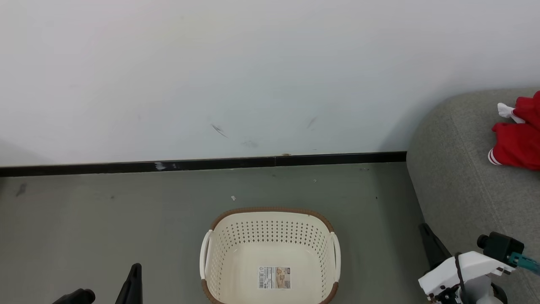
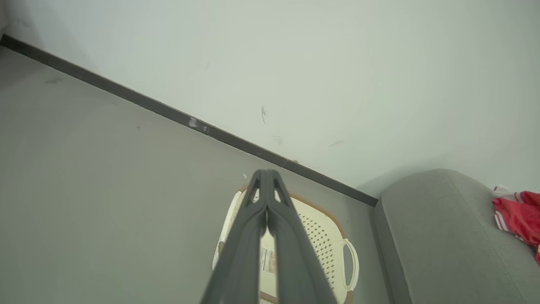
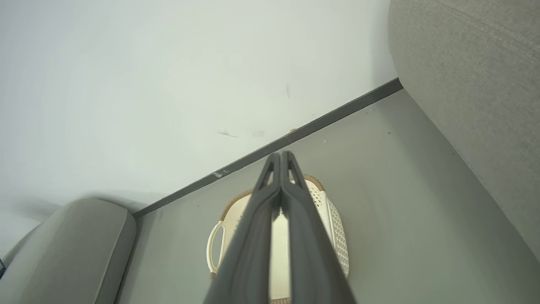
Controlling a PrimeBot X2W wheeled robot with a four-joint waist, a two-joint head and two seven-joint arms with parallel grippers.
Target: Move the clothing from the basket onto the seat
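The cream-white basket (image 1: pixel 270 230) stands on the floor at the bottom centre with nothing in it, and a barcode label shows on its bottom. The red clothing (image 1: pixel 519 139) with white cuffs lies on the grey-green seat (image 1: pixel 455 169) at the right edge. My left gripper (image 1: pixel 135 270) is low at the left of the basket, my right gripper (image 1: pixel 423 230) low at its right, beside the seat. Both are shut and hold nothing. In the left wrist view the left gripper (image 2: pixel 266 174) points over the basket (image 2: pixel 322 236), with the clothing (image 2: pixel 519 215) on the seat (image 2: pixel 438 236). The right gripper (image 3: pixel 280 155) points over the basket (image 3: pixel 337 236).
A white wall with a black skirting board (image 1: pixel 211 164) runs behind the basket. Grey floor (image 1: pixel 105 219) spreads to the basket's left. The right wrist view shows the seat's side (image 3: pixel 476 84) close by and a second grey upholstered piece (image 3: pixel 71 245) at its lower left.
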